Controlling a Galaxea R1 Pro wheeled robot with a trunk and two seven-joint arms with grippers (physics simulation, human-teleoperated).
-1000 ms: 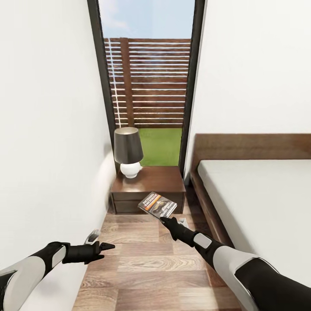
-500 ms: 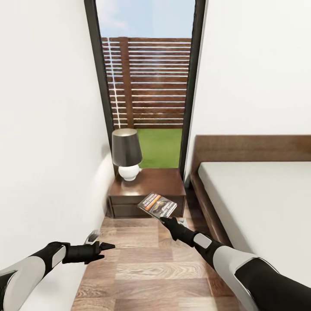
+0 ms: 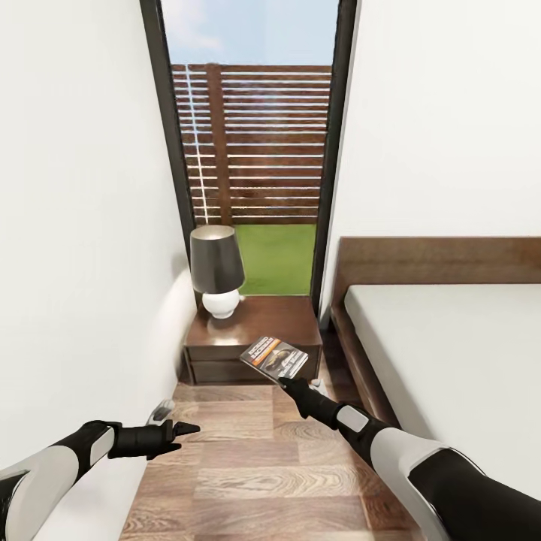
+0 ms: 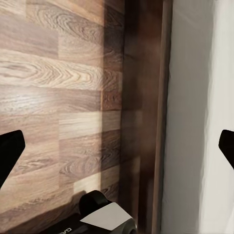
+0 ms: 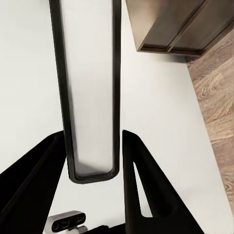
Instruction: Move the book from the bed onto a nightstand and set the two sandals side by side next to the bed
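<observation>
Lamp (image 3: 216,269) crowds nightstand (image 3: 274,319) left; right half free.

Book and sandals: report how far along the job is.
Done: the book is off the bed, clamped in the right claw.
In hand: it is held in front of the nightstand, short of its top beside the lamp.
Left: setting it down, then pairing both sandals by the bed. Left claw is open, empty.

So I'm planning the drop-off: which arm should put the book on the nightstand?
The right. Its gripper already holds the book just short of the nightstand; the left gripper is open, lower, by the wall.
</observation>
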